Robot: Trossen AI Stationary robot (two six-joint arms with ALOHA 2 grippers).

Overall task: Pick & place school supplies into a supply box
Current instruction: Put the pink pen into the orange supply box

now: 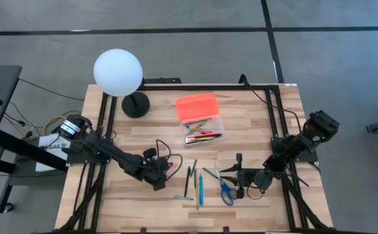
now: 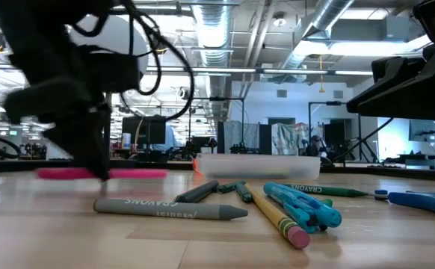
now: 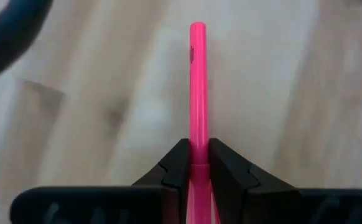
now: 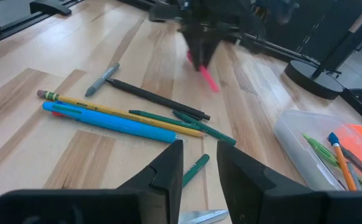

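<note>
My left gripper stands on the table's left-middle, shut on a pink pen. The other school supplies, a grey crayon, a yellow pencil, teal pens and dark pencils, lie loose on the wood. The blue-handled scissors lie to their right. The clear supply box holds several pens, and its orange lid lies open behind it. My right gripper hangs open over the pile's right side, touching nothing. My left gripper pinches the pink pen between its two fingers, about the middle of its length. The fingers come from above, pointing down, and lie across the pen. The pen stays level, close over the table; whether it is lifted clear, I cannot tell.
A white globe lamp on a black base stands at the far left of the table. Black frame rails run along both sides. Bare wood shows between my left gripper and the supply box.
</note>
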